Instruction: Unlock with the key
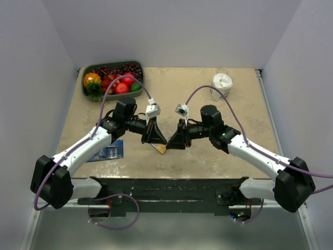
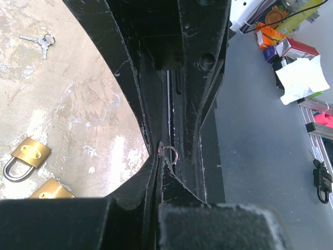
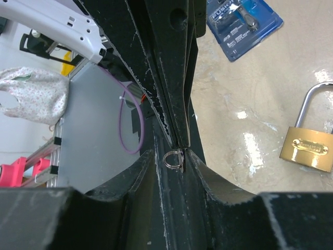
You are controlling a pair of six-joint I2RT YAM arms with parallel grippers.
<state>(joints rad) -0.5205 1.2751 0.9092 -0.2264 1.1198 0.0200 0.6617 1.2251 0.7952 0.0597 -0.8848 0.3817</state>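
Left wrist view has the left gripper (image 2: 160, 162) clamped shut on the key (image 2: 169, 154) (only its little wire ring shows at the fingertips), tip to tip with the right gripper (image 3: 176, 156). Whether the right jaws grip anything, I cannot tell. A brass padlock (image 2: 23, 156) and a second padlock (image 2: 52, 190) lie off to one side of the left gripper, spare keys (image 2: 40, 42) farther beyond them.
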